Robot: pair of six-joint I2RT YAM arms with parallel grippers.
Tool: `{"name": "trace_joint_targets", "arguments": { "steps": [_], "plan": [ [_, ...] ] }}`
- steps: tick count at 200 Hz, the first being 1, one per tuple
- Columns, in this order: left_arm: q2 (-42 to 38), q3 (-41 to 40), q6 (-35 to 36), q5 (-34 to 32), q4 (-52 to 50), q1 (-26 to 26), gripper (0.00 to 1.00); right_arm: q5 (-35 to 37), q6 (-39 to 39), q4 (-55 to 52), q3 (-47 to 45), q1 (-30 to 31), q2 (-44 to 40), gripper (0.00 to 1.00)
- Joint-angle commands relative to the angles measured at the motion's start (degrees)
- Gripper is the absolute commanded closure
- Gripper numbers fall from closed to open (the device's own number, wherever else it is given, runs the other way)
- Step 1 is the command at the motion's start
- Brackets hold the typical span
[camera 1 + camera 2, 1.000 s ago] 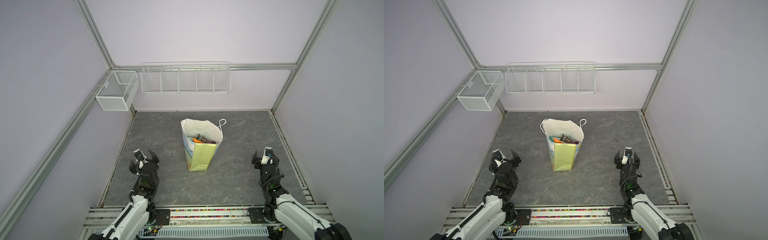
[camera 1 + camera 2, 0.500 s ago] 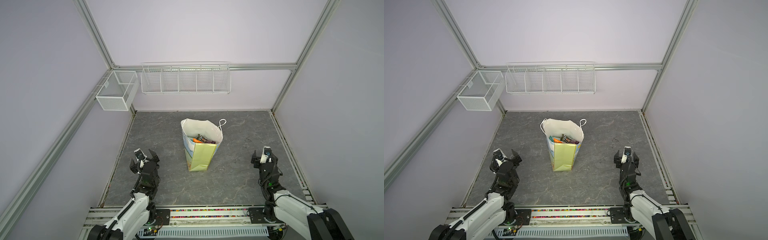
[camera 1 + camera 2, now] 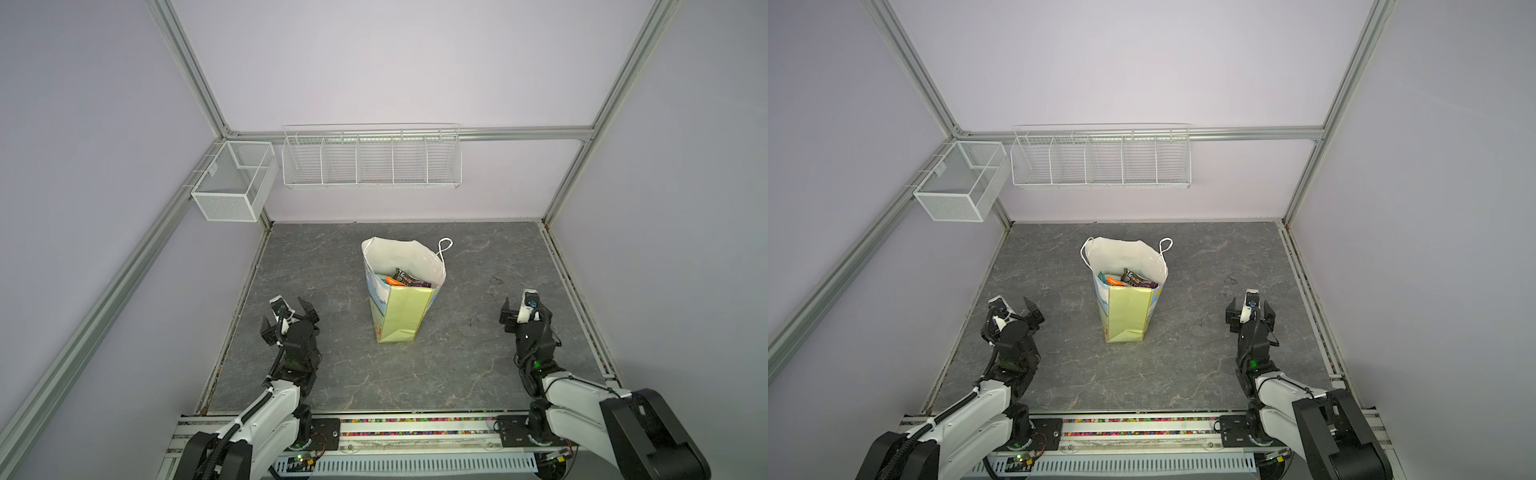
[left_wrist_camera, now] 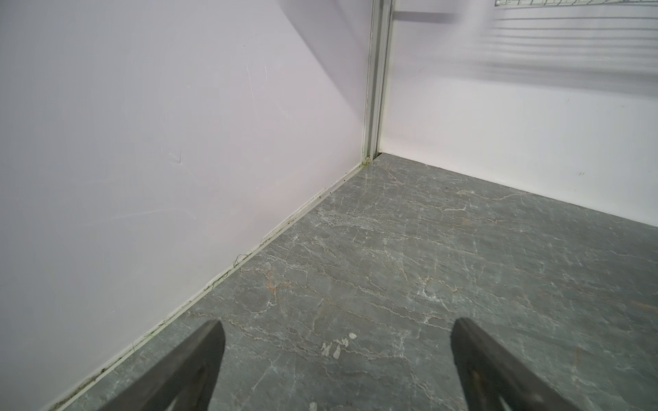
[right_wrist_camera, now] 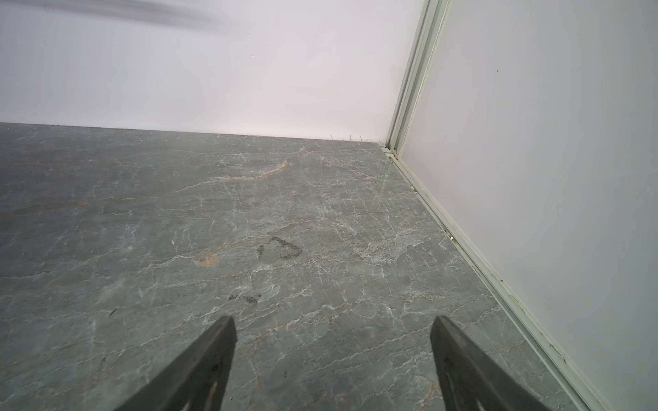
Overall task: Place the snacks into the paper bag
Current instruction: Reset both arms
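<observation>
**Change since the earlier frames**
- Paper bag [image 3: 401, 316] [image 3: 1127, 316]: same spot and same stance, with the same load showing.
- Both arms: folded back a little toward their bases, so more of the black rear links shows at the near edge in both top views. The grippers have barely shifted.

**Left gripper** [image 3: 289, 322] [image 4: 338, 329]: fingers spread wide with nothing between them. It hangs low over bare grey table [image 3: 478, 257], and the side wall is close on its outer side.

**Right gripper** [image 3: 524, 318] [image 5: 334, 324]: fingers spread with nothing held, over bare table. A dark scuff mark [image 5: 279, 248] lies on the table ahead of it.

**Paper bag**
- Position: it stands upright between the two grippers, inward of each and slightly ahead, well apart from both.
- Near side: pale yellow-green, creased toward the foot.
- Adjoining faces: a printed blue-sky pattern shows on them.
- Mouth: open, with a white interior.
- Handles: one white cord handle [image 3: 444, 247] loops out at the far rim, on the right gripper's side.

**Snacks** [image 3: 405, 280] [image 3: 1129, 280]
- Position: all that can be seen lie inside the bag, heaped below the rim.
- Orange packet [image 3: 1116, 281]: visible.
- Dark brown-purple pack [image 3: 1142, 282]: lies beside the orange packet.
- Teal corner [image 3: 1101, 275]: visible on the side toward the left gripper.
- The rest are hidden, so the count cannot be told.
</observation>
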Motion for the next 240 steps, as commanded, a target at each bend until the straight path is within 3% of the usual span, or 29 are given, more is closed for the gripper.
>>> {"name": "trace_joint_targets", "arguments": {
  "steps": [1,103,190,240],
  "plan": [
    [1.1,0.1,0.7,-0.6,3.4,0.4,0.00,-0.5,-0.5,4.7,1.3,-0.6,1.9,0.12],
    [6.0,-0.5,1.4,-0.7,10.9,2.3,0.00,1.3,-2.8,11.0,3.3,-0.9,9.5,0.12],
    [13.9,-1.5,2.9,-0.8,23.3,3.5,0.00,2.2,-4.3,22.8,1.7,-1.7,16.6,0.11],
    [18.8,-2.0,3.6,0.2,30.4,3.6,0.00,0.6,-5.0,23.4,2.1,-1.8,18.1,0.11]
  ]
}}
